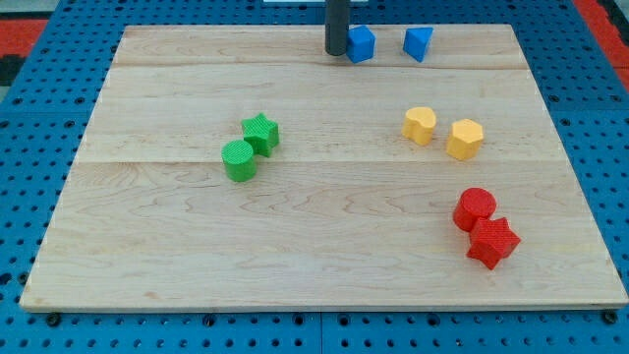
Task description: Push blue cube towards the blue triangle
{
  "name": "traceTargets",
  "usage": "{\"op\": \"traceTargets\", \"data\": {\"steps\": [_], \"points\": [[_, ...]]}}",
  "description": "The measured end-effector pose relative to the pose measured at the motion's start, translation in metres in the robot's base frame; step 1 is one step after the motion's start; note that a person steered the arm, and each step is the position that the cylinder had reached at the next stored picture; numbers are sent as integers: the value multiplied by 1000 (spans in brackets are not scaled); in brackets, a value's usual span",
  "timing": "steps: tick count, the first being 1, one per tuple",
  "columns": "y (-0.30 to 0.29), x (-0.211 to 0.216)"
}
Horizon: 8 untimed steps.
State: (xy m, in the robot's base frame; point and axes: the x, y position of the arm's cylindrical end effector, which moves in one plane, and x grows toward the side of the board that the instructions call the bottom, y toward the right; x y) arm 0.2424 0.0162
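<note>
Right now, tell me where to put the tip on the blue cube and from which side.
Contact the blue cube on its face toward the view's left, pushing rightward. The blue triangle sits to its right at about the same height. My tip is already at that left face, so a straight push should probably work.

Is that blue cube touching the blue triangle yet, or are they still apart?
Apart. Bare wood shows between the blue cube and the blue triangle. My tip sits against the cube's left side.
</note>
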Motion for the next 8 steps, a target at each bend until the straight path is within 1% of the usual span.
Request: {"op": "traceTargets", "data": {"steps": [1, 2, 3, 4, 5, 6, 7, 8], "points": [[-11, -11], [20, -35], [46, -38], [65, -28], [2, -20], [32, 9], [75, 15], [76, 15]]}}
